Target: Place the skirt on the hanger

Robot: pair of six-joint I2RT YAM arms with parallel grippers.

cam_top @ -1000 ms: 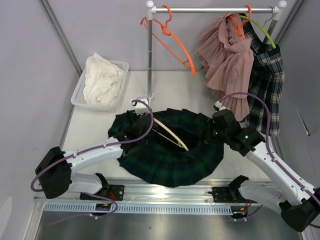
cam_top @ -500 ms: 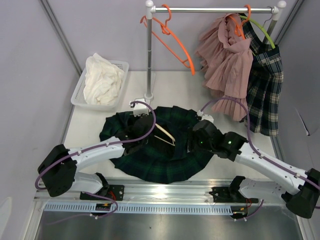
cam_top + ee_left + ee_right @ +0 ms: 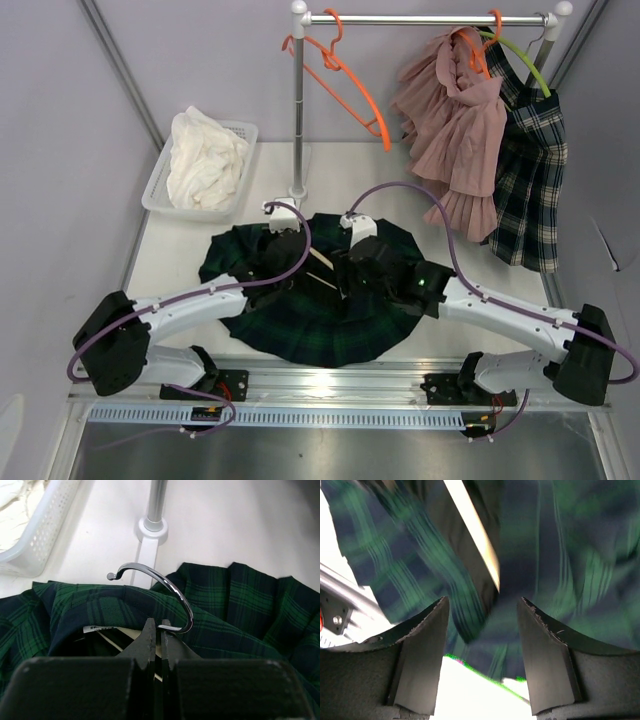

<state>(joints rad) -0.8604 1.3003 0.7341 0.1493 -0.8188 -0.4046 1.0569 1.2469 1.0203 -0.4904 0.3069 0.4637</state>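
Note:
A dark green plaid skirt [image 3: 300, 320] lies spread on the white table, with a pale wooden hanger [image 3: 325, 262] partly inside its waistband. My left gripper [image 3: 160, 630] is shut on the neck of the hanger, just below its chrome hook [image 3: 170, 587]; it sits at the skirt's far edge [image 3: 283, 247]. My right gripper [image 3: 482, 605] is open and empty, hovering close over the skirt's middle [image 3: 545, 555], beside the hanger's wooden arm [image 3: 472, 530]. In the top view it is right of the left gripper [image 3: 350, 275].
A clothes rail stands at the back, its post base [image 3: 296, 195] just beyond the skirt. On it hang an orange hanger [image 3: 345, 80], a pink skirt [image 3: 455, 120] and a plaid skirt [image 3: 525, 170]. A white basket [image 3: 160, 185] of cloth sits far left.
My right arm has swept left across the skirt, from its right edge to its middle next to the hanger. The skirt has shifted slightly leftward. My left gripper still holds the hanger.

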